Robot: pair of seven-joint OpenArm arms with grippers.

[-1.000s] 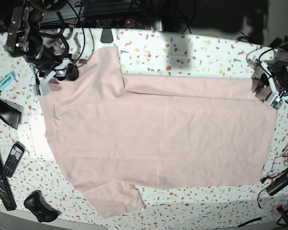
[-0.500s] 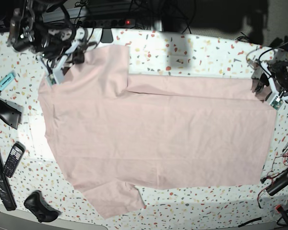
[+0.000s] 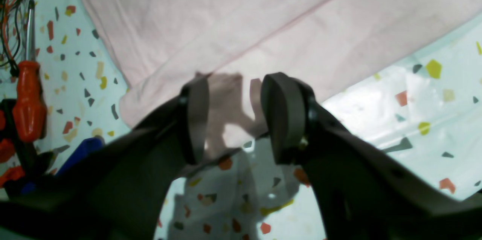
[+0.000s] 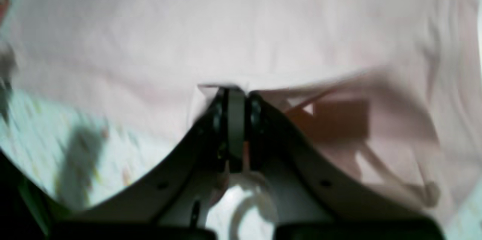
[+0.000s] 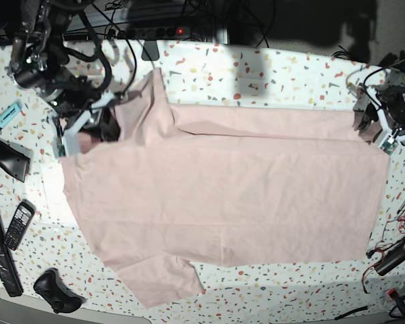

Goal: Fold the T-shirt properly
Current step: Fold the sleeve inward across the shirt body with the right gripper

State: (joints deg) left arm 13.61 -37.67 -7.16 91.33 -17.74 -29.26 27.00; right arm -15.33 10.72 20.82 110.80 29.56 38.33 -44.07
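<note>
The pale pink T-shirt [image 5: 223, 182] lies spread on the speckled table, plain side up, with its far long edge folded in. My right gripper [image 5: 98, 126] is at its upper left corner, shut on a pinch of the cloth by the sleeve, which stands lifted and bunched. In the right wrist view the jaws [image 4: 235, 98] are pressed together on a fold of the T-shirt [image 4: 241, 25]. My left gripper [image 5: 366, 125] hangs open at the upper right corner. Its fingers [image 3: 194, 119] straddle the T-shirt's [image 3: 263, 25] corner without closing on it.
A phone [image 5: 18, 224], a long black bar [image 5: 0, 246], a black controller [image 5: 54, 290] and a teal marker [image 5: 7, 115] lie along the left edge. An orange screwdriver [image 3: 28, 100] and cables [image 5: 401, 223] sit by the right edge. A power strip [image 5: 155, 30] runs along the back.
My right gripper has shut on the cloth by the upper left sleeve, lifted it toward the back, then drawn it inward and nearer. The sleeve now stands bunched. The left arm has not moved.
</note>
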